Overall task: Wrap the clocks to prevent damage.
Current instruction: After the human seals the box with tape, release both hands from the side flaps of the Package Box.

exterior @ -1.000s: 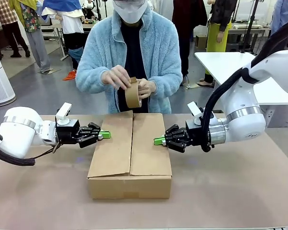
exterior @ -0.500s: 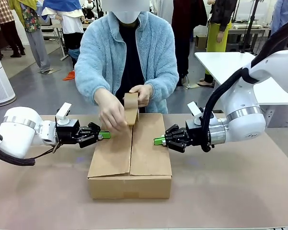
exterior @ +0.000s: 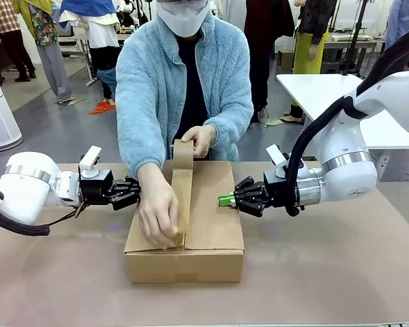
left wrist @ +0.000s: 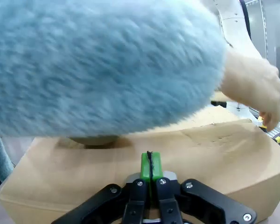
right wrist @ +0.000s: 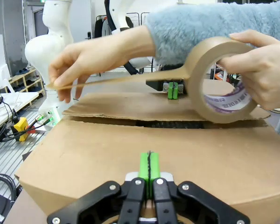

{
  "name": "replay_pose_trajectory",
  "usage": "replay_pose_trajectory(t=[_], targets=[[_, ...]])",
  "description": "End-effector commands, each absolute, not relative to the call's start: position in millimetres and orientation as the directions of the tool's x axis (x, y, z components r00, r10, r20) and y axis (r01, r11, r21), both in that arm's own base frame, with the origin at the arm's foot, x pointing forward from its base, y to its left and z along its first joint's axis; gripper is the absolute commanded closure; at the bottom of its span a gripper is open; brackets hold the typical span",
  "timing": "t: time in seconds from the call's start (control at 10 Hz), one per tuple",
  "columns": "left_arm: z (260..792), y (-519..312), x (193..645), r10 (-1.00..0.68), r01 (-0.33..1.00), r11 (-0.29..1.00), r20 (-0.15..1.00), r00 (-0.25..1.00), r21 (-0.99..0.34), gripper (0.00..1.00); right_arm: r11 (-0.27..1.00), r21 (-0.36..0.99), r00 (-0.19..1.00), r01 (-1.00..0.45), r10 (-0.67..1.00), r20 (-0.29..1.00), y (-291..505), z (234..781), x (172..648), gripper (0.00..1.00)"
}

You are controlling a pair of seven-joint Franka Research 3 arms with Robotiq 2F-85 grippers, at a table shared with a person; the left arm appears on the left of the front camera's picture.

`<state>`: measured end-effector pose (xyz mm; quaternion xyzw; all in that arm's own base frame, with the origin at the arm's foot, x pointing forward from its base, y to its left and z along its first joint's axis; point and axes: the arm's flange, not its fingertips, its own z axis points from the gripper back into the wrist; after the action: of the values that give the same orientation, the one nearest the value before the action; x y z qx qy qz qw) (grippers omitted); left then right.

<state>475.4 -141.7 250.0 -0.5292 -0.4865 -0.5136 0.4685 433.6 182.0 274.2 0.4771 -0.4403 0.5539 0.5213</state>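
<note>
Closed grippers, the left gripper (exterior: pixel 138 193) and right gripper (exterior: pixel 226 199), are pressing fingertips against opposite flaps of the cardboard box (exterior: pixel 208 235) mid-table, apparently steadying it while a person's hand (exterior: pixel 157 216) is drawing tape (exterior: pixel 182 191) from the roll (right wrist: pixel 214 79) along the seam.

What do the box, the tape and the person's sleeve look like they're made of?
Box: brown corrugated cardboard by the look, matte, with creased flaps and raw cut edges.
Tape roll: tan packing tape, paper or plastic I can't tell, slightly glossy, wound on a printed core.
Sleeve: pale blue fleece-like fabric, with a fuzzy, tufted pile.
</note>
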Motion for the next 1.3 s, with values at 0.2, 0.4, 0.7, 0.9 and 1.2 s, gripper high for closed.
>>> replay_pose_trajectory(t=[0.2, 0.4, 0.7, 0.9, 1.2], targets=[[248.5, -142.5, 474.6, 0.029, 0.996, -0.085, 1.000, -0.003, 0.006, 1.00, -0.066, 0.011, 0.000, -0.998, 0.166, 0.986, 182.3, 272.5, 433.5, 0.99], [248.5, -142.5, 474.6, 0.029, 0.996, -0.085, 1.000, -0.003, 0.006, 1.00, -0.066, 0.011, 0.000, -0.998, 0.166, 0.986, 182.3, 272.5, 433.5, 0.99], [248.5, -142.5, 474.6, 0.029, 0.996, -0.085, 1.000, -0.003, 0.006, 1.00, -0.066, 0.011, 0.000, -0.998, 0.166, 0.986, 182.3, 272.5, 433.5, 0.99], [248.5, -142.5, 474.6, 0.029, 0.996, -0.085, 1.000, -0.003, 0.006, 1.00, -0.066, 0.011, 0.000, -0.998, 0.166, 0.986, 182.3, 272.5, 433.5, 0.99], [248.5, -142.5, 474.6, 0.029, 0.996, -0.085, 1.000, -0.003, 0.006, 1.00, -0.066, 0.011, 0.000, -0.998, 0.166, 0.986, 182.3, 272.5, 433.5, 0.99]])
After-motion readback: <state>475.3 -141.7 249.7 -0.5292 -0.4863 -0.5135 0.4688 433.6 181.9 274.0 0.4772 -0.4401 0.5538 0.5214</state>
